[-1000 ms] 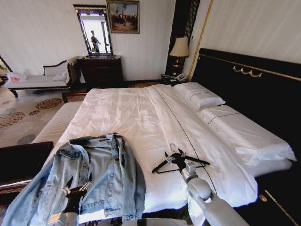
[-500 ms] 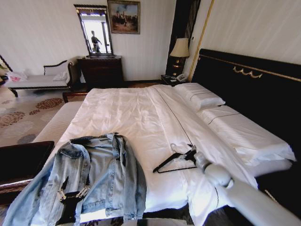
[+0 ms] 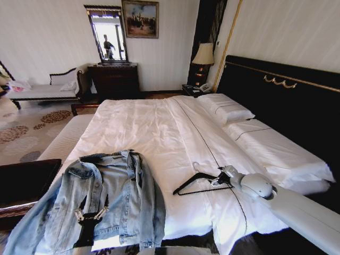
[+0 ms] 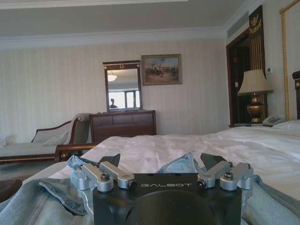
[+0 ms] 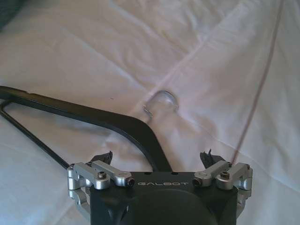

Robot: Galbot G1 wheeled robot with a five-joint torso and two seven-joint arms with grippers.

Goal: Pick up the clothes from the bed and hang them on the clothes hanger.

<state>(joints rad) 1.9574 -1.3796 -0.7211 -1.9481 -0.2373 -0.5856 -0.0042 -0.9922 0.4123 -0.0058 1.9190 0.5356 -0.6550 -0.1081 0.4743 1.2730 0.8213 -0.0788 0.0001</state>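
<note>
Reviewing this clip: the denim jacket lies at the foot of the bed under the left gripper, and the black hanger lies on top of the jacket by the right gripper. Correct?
Not quite. The hanger lies on the bare white duvet of the bed, apart from the denim jacket, as the head view shows. The rest holds: the left gripper is over the jacket, and the right gripper is at the hanger.
</note>
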